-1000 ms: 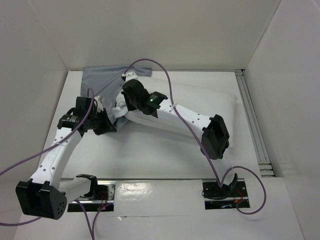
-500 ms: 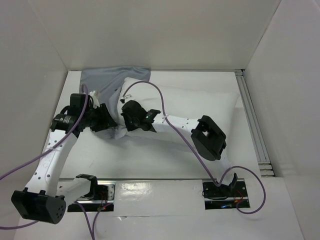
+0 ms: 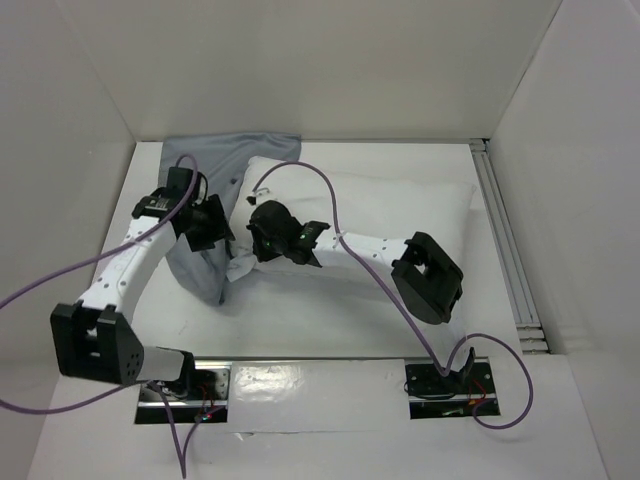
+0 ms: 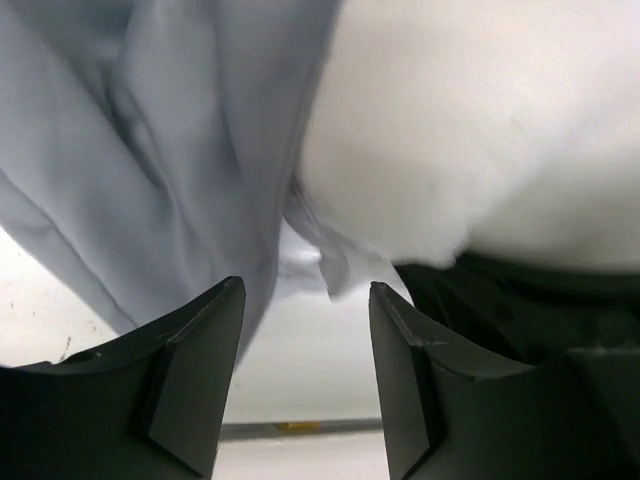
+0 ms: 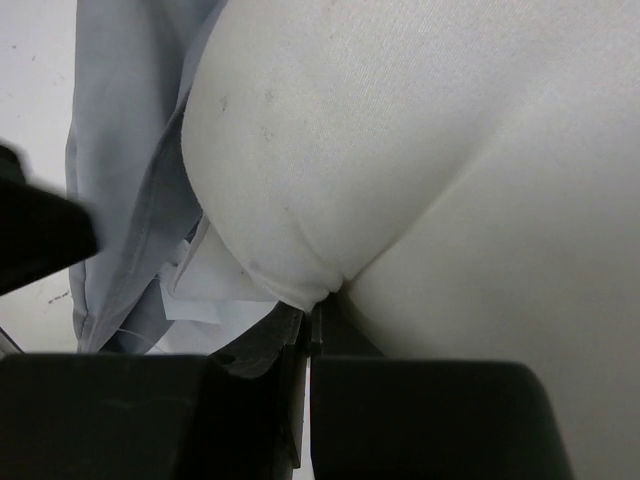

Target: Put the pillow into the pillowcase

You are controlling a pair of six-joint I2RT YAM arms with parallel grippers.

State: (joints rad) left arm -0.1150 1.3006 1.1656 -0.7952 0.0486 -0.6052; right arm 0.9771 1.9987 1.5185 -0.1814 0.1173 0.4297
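The white pillow [image 3: 400,215] lies across the middle and right of the table. My right gripper [image 3: 252,248] is shut on its near-left corner, and the right wrist view shows the jaws [image 5: 318,305] pinching a fold of the pillow [image 5: 450,150]. The grey pillowcase [image 3: 205,270] is draped from the back wall down along the pillow's left end, with a white tag beside it. My left gripper [image 3: 220,230] hovers over that cloth. In its own view it [image 4: 305,292] is open and holds nothing, with the pillowcase [image 4: 130,150] at left and the pillow [image 4: 480,120] at right.
White walls close in the table at the back and both sides. A metal rail [image 3: 505,250] runs along the right edge. Purple cables [image 3: 330,190] loop over the pillow and off the left arm. The arm bases [image 3: 440,380] sit at the near edge.
My left gripper has opened and let go of the pillowcase, then drawn back a little. The cloth has dropped along the pillow's left end. My right gripper has moved down, still gripping the pillow.
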